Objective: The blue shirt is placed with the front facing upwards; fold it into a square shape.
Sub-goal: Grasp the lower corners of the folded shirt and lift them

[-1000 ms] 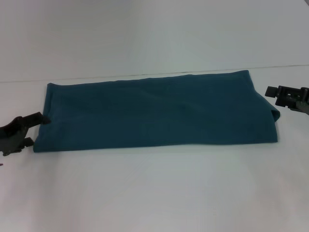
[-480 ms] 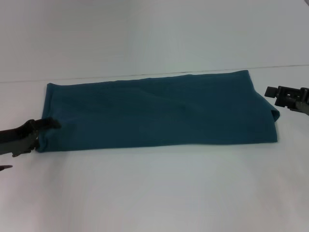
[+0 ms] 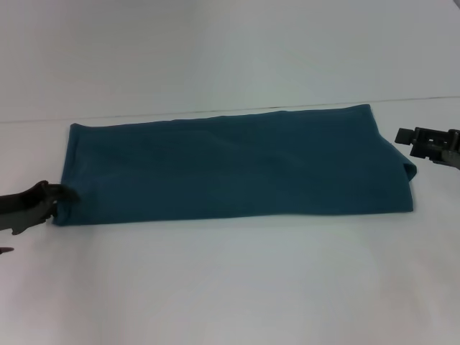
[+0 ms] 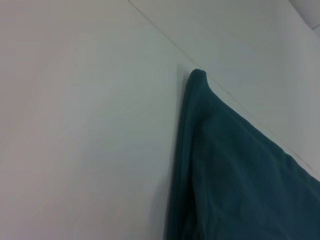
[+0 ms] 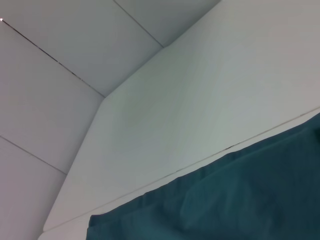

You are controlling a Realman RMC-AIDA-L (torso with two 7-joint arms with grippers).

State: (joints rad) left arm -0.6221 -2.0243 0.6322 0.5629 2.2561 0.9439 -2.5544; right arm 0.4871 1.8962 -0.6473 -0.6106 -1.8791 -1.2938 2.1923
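Lying folded, the blue shirt (image 3: 237, 165) runs lengthwise left to right.

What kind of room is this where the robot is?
Probably a robot test lab, though little shows: a plain white table, one folded blue shirt on it, the left gripper at its corner, and the right gripper beside its other end.
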